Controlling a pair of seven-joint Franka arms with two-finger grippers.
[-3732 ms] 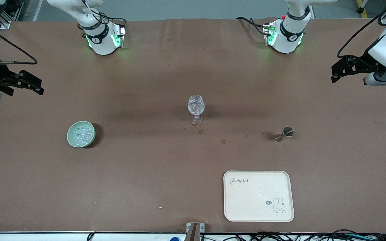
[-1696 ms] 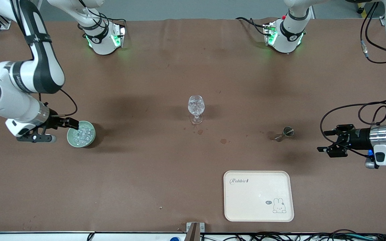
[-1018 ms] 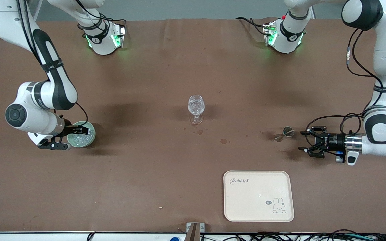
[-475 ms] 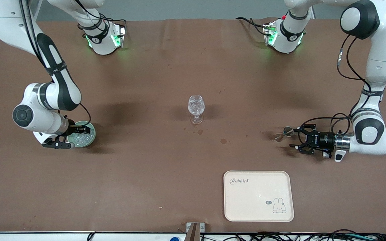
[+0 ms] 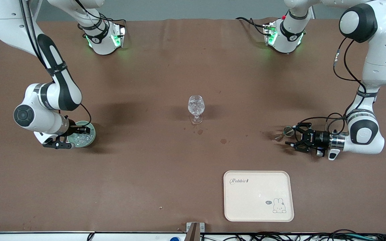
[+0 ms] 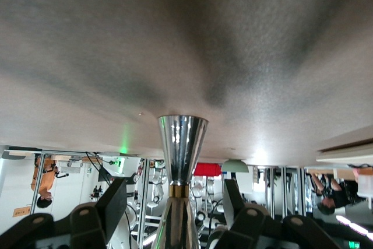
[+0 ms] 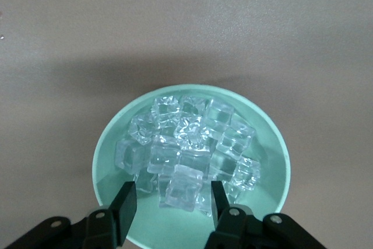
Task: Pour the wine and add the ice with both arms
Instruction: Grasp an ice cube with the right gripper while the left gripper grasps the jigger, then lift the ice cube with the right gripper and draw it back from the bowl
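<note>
1. Progress is being judged as early: the stemmed glass point(image 5: 196, 107) is standing at the middle of the counter point(image 5: 152, 180) and no liquid is being seen in it; whether ice already lies in it cannot be told, and no bottle is being shown.
2. The ice point(image 7: 189, 147) is being kept heaped in the pale green bowl point(image 5: 91, 131) toward the right arm's end of the counter. No cube is being lifted yet.
3. The right gripper point(image 7: 170, 199) is being held low over the bowl. Its fingers point(image 7: 126, 200) are being closed but are still spread, with one cube lying between the tips.
4. The metal jigger point(image 6: 182, 144) is standing upright toward the left arm's end of the counter.
5. The left gripper point(image 5: 292, 136) is being held level, just beside the jigger. Its fingers point(image 6: 115, 202) are being held spread to either side of the jigger's waist, and no contact is being shown.
6. Both grasps, the pouring and the ice transfer are being judged as remaining.
</note>
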